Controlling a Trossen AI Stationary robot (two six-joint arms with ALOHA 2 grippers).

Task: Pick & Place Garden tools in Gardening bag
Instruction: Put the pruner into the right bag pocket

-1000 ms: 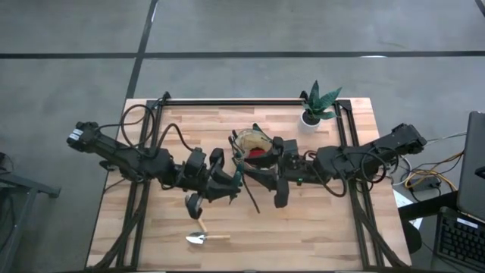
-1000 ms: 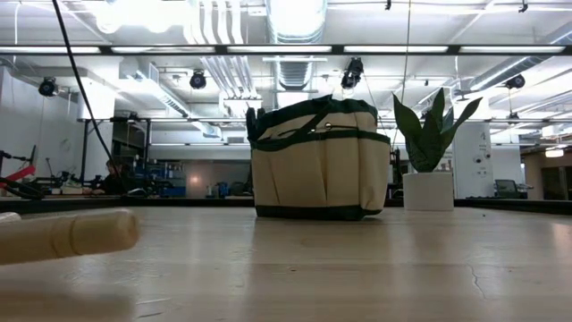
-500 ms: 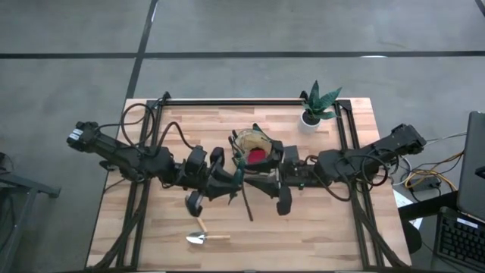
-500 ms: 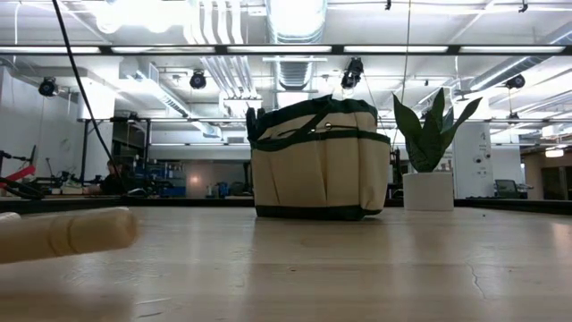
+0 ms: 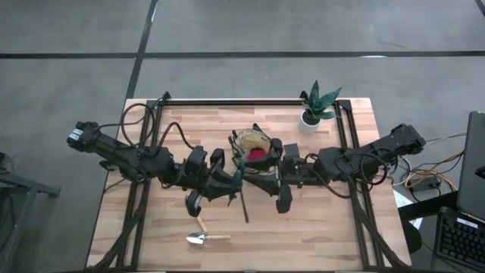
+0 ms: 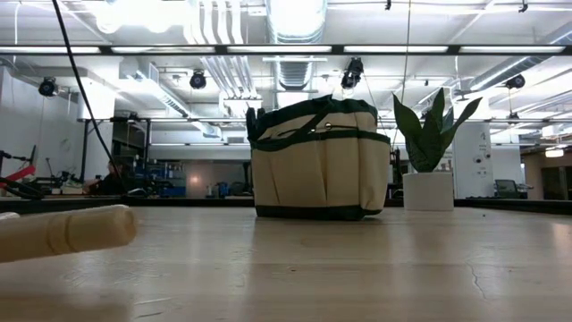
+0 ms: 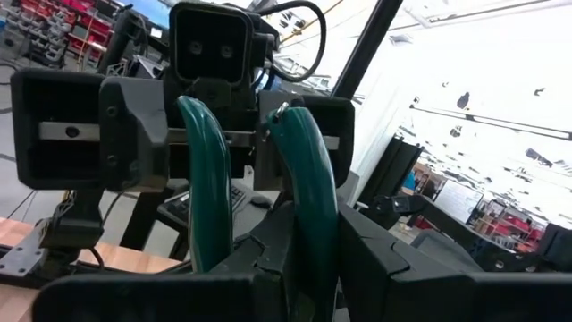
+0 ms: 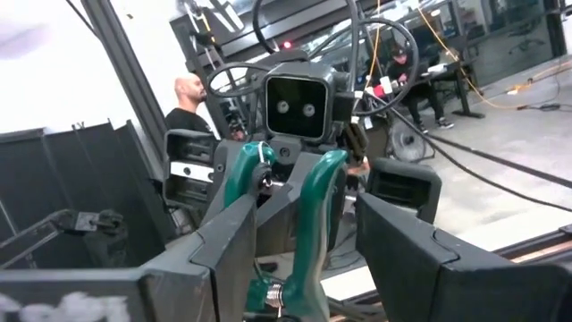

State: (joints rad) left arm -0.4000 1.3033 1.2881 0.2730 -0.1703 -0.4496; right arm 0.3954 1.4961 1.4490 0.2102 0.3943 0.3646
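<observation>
Green-handled shears (image 5: 243,201) are held up above the table between my two grippers, in front of the tan gardening bag (image 5: 244,139), which stands on its base (image 6: 322,161). My left gripper (image 5: 233,180) is shut on the shears. My right gripper (image 5: 259,177) faces it, open, with one finger on either side of the green handles (image 8: 313,206). A red item (image 5: 258,155) lies inside the bag. A trowel (image 5: 206,238) lies flat near the table's near edge, and its wooden handle (image 6: 67,234) shows in the low view. My left gripper holds the shears low on the two green handles (image 7: 308,224), between its two fingers. It comes level from the table's left. The handles stand upright with their free ends up. The shears are lifted clear, and their dark long part points toward the table's near edge.
A green plant in a white pot (image 5: 317,106) stands at the table's far right corner. Bare wood lies to the left and right of the trowel. People and equipment show in the room behind.
The dark long part of the shears has swung toward the table's left and now points almost straight at the near edge. My right gripper has shifted a little toward the near edge. The bag and the trowel have stayed put.
</observation>
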